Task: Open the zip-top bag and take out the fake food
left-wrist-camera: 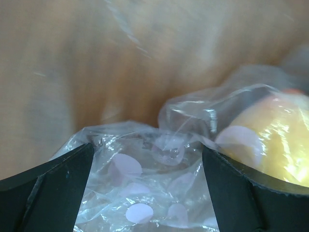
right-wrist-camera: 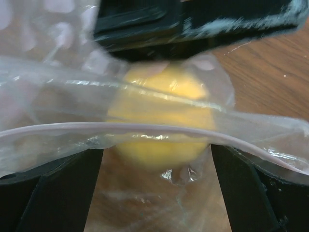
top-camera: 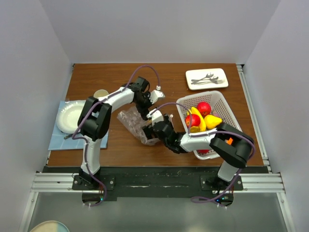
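- Centrally on the table [top-camera: 96, 77] lies the bag [top-camera: 129, 121], crumpled, just left of the basket [top-camera: 221, 105]. Both arms meet over it.
- Left gripper [left-wrist-camera: 147, 150]: the jaws are released and stand wide apart. Crinkled clear film bulges up between the fingers [left-wrist-camera: 48, 188], but they clamp nothing.
- Right gripper [right-wrist-camera: 157, 150]: the jaws are also spread wide. The zip strip [right-wrist-camera: 145, 126] runs across the gap from one finger to the other and is not pinched.
- Whether the strip is sealed or parted cannot be told.
- A yellow fruit [right-wrist-camera: 159, 113] sits inside the bag, behind the strip in the right wrist view. In the left wrist view it shows through the film beside the right-hand finger.
- A blurred black part hangs just above that fruit in the right wrist view, and which piece it is cannot be told.
- The basket holds more fruits: a red apple [top-camera: 203, 107], a banana [top-camera: 195, 115], a yellow pear-shaped piece [top-camera: 213, 121] and another red piece [top-camera: 191, 121].
- At the far right of the table is a white tray [top-camera: 218, 72] with cutlery [top-camera: 205, 78] on it.
- At the left edge a plate [top-camera: 63, 121] rests on a blue cloth [top-camera: 58, 142], with a mug [top-camera: 101, 94] just beyond them.
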`<control>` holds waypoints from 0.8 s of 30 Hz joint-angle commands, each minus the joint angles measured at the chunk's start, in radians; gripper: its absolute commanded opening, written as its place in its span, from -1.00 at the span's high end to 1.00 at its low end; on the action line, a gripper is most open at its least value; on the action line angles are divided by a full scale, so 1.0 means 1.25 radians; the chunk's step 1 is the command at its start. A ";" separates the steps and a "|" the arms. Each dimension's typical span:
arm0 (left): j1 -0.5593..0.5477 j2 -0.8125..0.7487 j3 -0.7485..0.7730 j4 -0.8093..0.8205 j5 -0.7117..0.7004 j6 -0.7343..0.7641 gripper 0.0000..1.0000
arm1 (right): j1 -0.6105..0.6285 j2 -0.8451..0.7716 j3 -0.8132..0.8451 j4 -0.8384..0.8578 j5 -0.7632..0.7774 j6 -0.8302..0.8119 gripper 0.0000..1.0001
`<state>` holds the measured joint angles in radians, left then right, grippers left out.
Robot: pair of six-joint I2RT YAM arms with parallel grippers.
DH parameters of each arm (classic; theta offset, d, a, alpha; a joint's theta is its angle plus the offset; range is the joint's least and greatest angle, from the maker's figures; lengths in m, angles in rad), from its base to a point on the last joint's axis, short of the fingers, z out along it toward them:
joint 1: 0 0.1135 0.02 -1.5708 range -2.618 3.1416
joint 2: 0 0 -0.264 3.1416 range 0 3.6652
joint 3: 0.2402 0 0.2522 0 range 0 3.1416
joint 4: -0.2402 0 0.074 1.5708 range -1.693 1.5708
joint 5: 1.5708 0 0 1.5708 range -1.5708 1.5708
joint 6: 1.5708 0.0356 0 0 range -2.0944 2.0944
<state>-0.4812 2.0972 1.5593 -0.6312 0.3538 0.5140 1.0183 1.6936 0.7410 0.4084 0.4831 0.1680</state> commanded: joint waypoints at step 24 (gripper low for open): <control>0.013 -0.119 -0.247 -0.035 0.003 0.058 -1.00 | -0.005 -0.248 -0.044 -0.155 -0.047 0.018 0.80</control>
<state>-0.4713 1.9602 1.3636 -0.7235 0.4671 0.6113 1.0149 1.5002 0.6888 0.3237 0.4423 0.1825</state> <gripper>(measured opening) 0.997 0.779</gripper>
